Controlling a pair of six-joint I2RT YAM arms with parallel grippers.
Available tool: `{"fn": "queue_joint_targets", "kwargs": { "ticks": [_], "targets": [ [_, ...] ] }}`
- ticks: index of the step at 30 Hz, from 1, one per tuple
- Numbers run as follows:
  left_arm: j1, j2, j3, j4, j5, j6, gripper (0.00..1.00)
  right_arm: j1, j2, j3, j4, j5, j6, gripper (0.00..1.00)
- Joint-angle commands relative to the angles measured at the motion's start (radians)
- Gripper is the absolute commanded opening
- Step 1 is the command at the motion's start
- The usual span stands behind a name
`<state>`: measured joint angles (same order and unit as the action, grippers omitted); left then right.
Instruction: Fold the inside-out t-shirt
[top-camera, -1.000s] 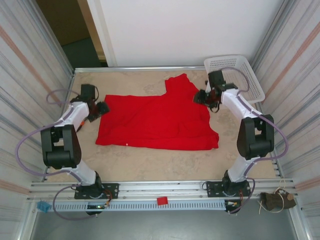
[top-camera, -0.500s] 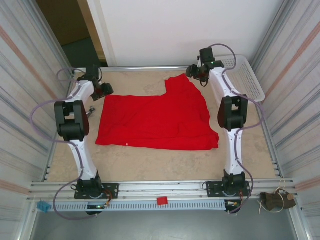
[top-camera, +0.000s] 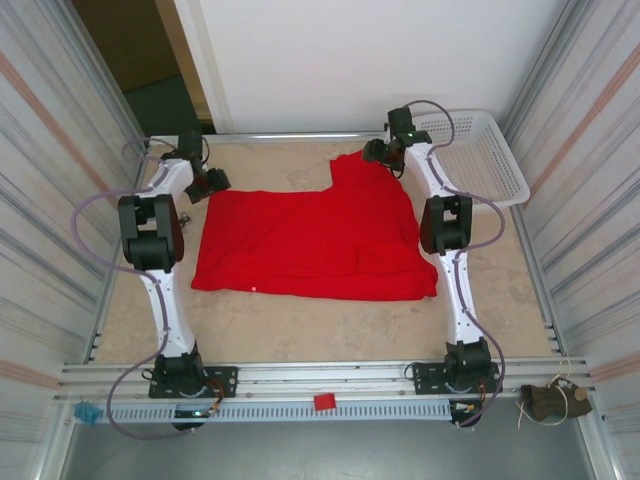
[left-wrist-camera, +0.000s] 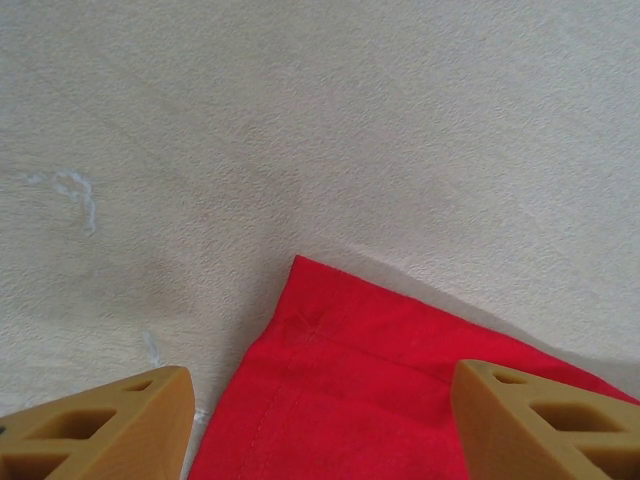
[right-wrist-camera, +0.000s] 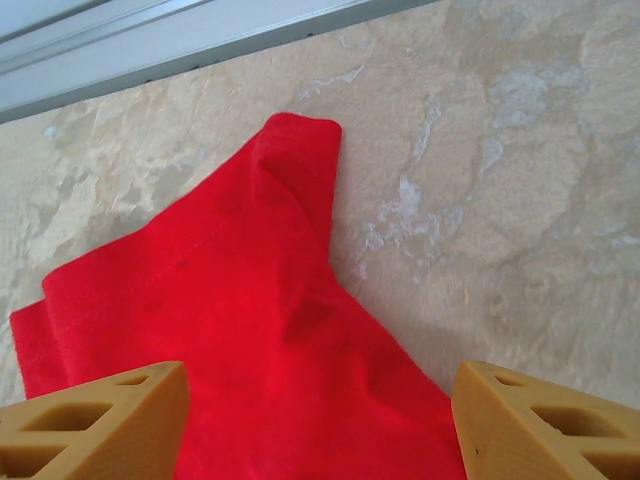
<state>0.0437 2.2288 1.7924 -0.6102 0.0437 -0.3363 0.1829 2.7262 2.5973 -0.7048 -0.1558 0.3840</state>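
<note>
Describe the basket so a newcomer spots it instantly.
Look at the tan table, then its far right corner. The white basket sits there, just right of the right gripper. Unlike the flat red t-shirt beside it, it is rigid, pale and perforated.

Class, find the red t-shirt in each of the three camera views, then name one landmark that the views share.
Top external: the red t-shirt lies spread across the middle of the table.
Left wrist: one corner of it rises from the bottom edge, centre-right.
Right wrist: a folded flap covers the lower left.
Shared landmark: the beige mottled tabletop under it.
</note>
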Motion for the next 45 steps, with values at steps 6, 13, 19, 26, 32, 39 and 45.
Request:
{"fn": "queue_joint_targets", "kwargs": {
  "ticks": [6,13,19,26,32,39,45],
  "targets": [
    [-0.007,0.051,0.041,-0.022,0.021,0.005,0.69,0.018,0.081,0.075,0.105,-0.084,0.035,0.69],
    [-0.005,0.092,0.084,-0.042,0.029,-0.002,0.67,0.01,0.101,0.077,0.173,-0.171,0.104,0.38],
    [-0.005,0.132,0.142,-0.078,0.076,-0.024,0.37,0.0,0.079,0.078,0.198,-0.231,0.138,0.0],
    [0.016,0.13,0.209,-0.074,0.122,-0.039,0.0,-0.039,-0.02,0.078,0.217,-0.265,0.156,0.0],
    [0.028,0.025,0.225,-0.061,0.134,-0.049,0.0,-0.079,-0.134,0.061,0.172,-0.321,0.161,0.0],
    [0.042,-0.164,0.03,0.0,0.146,-0.091,0.0,-0.071,-0.429,-0.256,0.188,-0.349,0.138,0.0],
    [0.059,-0.314,-0.228,0.086,0.156,-0.161,0.0,-0.058,-0.765,-0.775,0.349,-0.288,0.139,0.0]
  ]
}}
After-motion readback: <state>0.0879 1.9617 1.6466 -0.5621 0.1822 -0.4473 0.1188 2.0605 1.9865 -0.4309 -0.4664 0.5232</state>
